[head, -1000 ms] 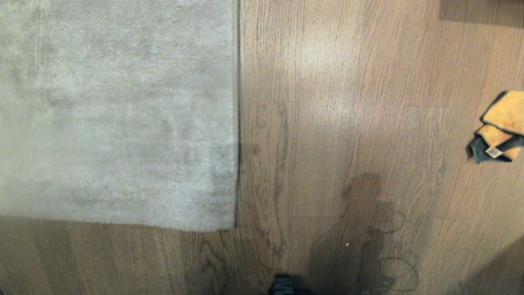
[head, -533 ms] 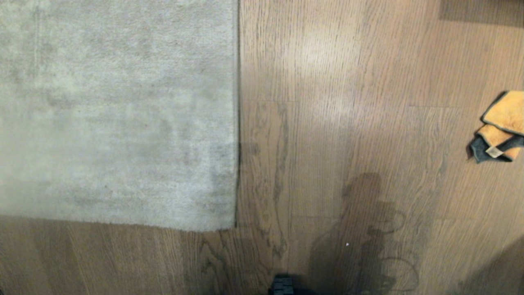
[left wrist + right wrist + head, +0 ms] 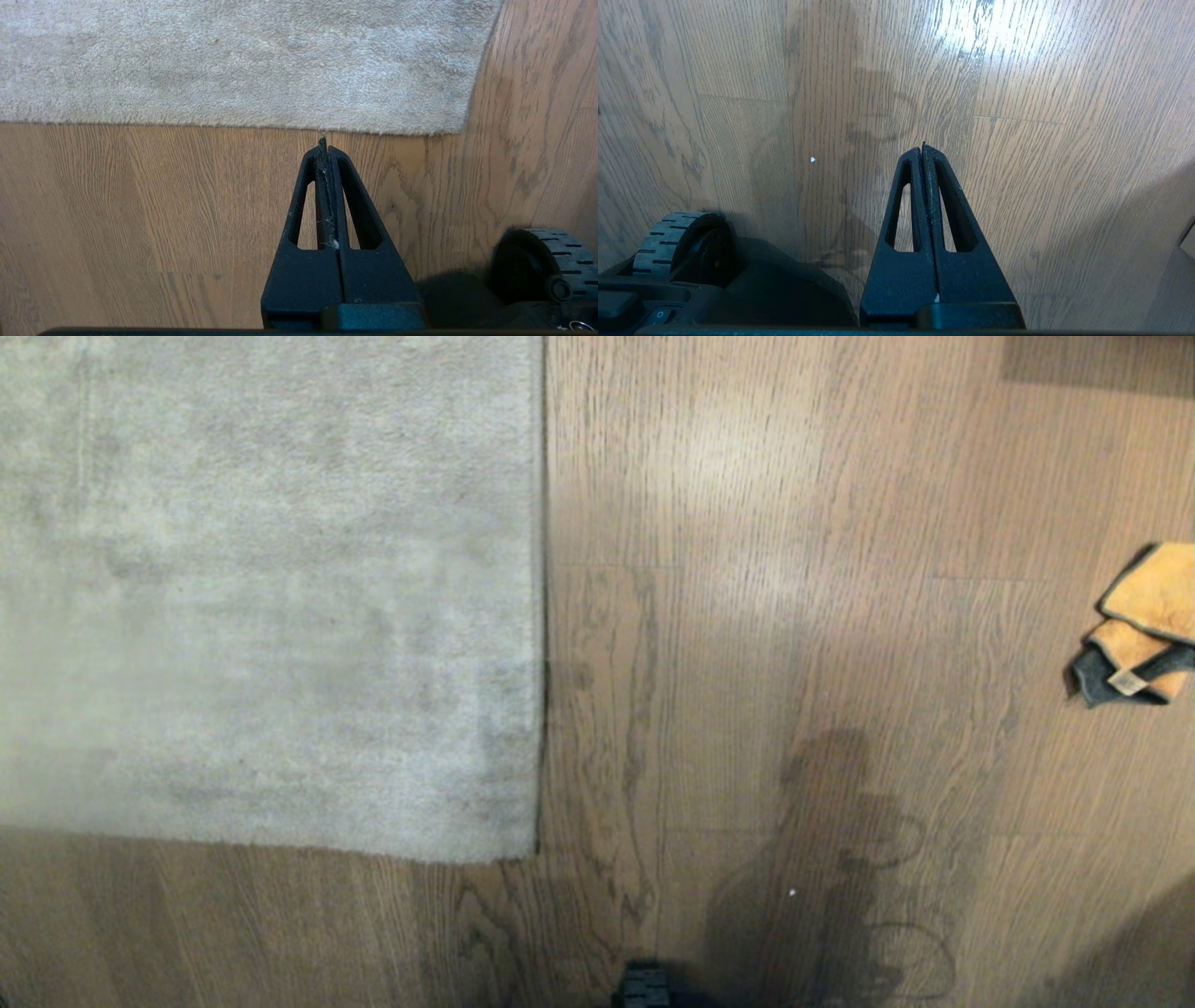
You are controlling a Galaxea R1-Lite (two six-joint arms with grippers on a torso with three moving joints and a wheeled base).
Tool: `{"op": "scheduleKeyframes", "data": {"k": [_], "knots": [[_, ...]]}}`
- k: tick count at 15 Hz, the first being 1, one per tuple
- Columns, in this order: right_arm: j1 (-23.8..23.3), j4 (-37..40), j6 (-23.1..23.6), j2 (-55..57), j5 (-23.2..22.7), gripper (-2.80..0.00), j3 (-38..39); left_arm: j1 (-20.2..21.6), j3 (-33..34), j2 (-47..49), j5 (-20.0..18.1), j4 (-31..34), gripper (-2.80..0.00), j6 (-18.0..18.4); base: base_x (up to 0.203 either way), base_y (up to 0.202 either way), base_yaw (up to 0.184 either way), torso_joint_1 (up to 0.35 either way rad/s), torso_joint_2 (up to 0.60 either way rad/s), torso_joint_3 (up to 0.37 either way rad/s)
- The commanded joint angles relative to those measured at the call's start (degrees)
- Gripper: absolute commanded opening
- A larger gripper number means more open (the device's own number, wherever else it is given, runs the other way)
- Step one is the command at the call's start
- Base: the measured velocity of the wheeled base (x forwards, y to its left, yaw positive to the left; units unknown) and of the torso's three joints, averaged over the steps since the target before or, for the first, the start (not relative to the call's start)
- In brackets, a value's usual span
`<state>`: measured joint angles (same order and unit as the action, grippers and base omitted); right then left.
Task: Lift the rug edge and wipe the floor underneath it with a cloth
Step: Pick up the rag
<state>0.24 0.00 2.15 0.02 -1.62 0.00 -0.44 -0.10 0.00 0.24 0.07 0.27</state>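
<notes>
Lying flat on the floor (image 3: 747, 616), the rug edge (image 3: 540, 616) runs straight toward the robot and ends in a square corner, with nothing lifted. The cloth (image 3: 1134, 625) sits crumpled on the bare boards far off to the robot's right, well apart from the rug. The left gripper (image 3: 324, 142) hangs over the planks just short of the rug's near border, its fingers pressed together and empty, and the right gripper (image 3: 923, 148) hangs likewise closed and empty over bare wood beside a base wheel (image 3: 668, 238).
</notes>
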Motion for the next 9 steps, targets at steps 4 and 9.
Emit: {"op": "scheduleKeyframes", "data": {"k": [4,9], "knots": [[-0.02,0.09,-0.08,-0.02,0.17,-2.80,0.00,0.00,0.01,0.00,0.02,0.01,-2.80,0.00,0.000,0.000,0.000,0.000,0.00,0.000],[0.02,0.09,-0.39,-0.02,0.65,-2.80,0.00,0.00,0.01,0.00,0.02,0.01,-2.80,0.00,0.000,0.000,0.000,0.000,0.00,0.000]]}}
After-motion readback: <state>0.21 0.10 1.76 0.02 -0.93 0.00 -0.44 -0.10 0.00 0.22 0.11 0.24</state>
